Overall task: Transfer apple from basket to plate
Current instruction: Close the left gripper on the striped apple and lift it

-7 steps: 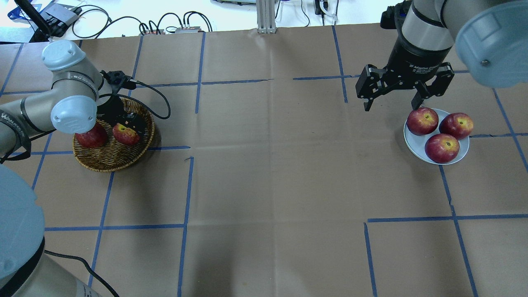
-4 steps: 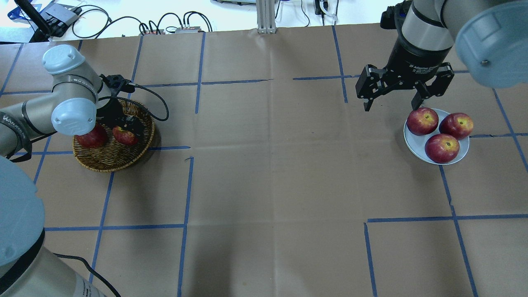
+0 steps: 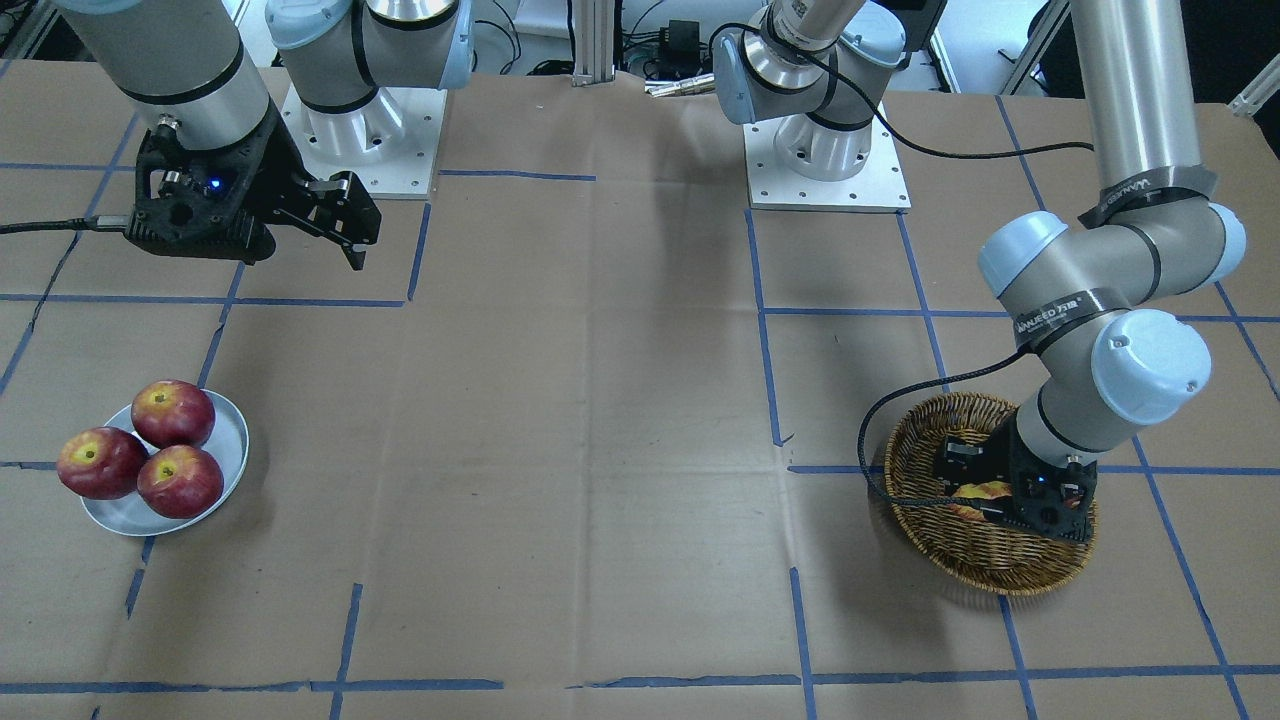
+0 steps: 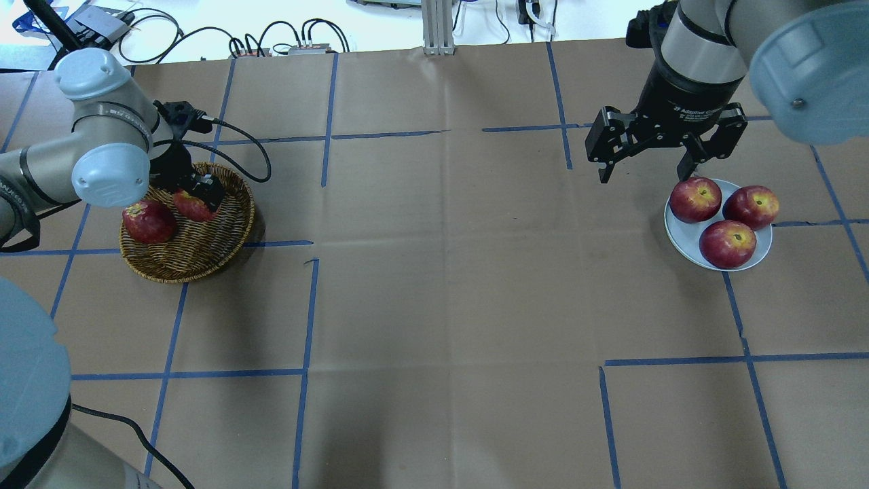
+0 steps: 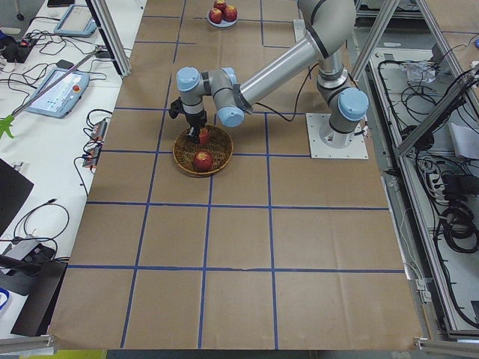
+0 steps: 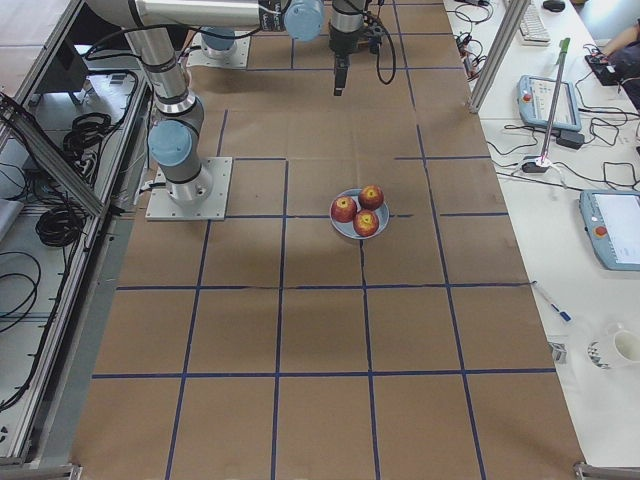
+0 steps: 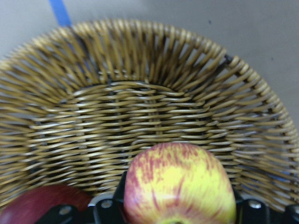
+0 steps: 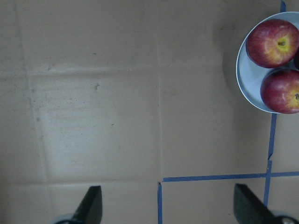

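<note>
Apple, yellow streaked with red, is pinched between the fingers of the left gripper, inside the rim of the basket and over its woven floor; whether it touches the weave I cannot tell. A dark red apple lies near it in the basket. Well apart, the plate carries three red apples, and the right gripper hangs with its fingers spread wide just beside that plate.
</note>
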Controlling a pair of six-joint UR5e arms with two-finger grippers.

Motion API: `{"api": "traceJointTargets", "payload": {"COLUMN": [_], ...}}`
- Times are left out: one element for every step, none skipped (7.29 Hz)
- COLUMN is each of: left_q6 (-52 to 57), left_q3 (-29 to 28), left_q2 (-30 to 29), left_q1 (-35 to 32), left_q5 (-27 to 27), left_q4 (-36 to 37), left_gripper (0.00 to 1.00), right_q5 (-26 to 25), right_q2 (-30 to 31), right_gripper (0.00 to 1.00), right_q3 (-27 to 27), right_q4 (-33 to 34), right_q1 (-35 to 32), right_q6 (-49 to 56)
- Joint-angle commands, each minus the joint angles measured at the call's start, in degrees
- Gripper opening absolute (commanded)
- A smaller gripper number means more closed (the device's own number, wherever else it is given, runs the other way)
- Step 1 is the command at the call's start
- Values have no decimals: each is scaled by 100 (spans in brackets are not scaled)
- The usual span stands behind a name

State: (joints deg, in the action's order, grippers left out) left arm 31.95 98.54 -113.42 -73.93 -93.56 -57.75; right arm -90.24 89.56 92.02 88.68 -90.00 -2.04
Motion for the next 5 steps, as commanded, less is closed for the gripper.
{"api": "traceJointTargets", "payload": {"left_q6": [-1726, -2597, -3520, -4381, -5077], "left_q3": [-343, -406, -554, -738, -914], "left_q2": [451, 470, 357, 199, -159], "left_q1": [-907, -1496, -2111, -2674, -3201], "left_q5": [-22, -22, -22, -22, -31], "left_q4": [-884, -966, -967, -967, -906], "left_gripper": [45, 45, 45, 45, 45], "right_q5": [-2, -2, 7, -2, -2], "right_q2": [0, 0, 0, 0, 0], "right_gripper": [100, 100, 100, 100, 100], "right_q3": [0, 0, 0, 0, 0], "right_q4": [0, 0, 0, 0, 0], "right_q1": [0, 8, 0, 0, 0], "right_q6": [2, 2, 2, -7, -7]}}
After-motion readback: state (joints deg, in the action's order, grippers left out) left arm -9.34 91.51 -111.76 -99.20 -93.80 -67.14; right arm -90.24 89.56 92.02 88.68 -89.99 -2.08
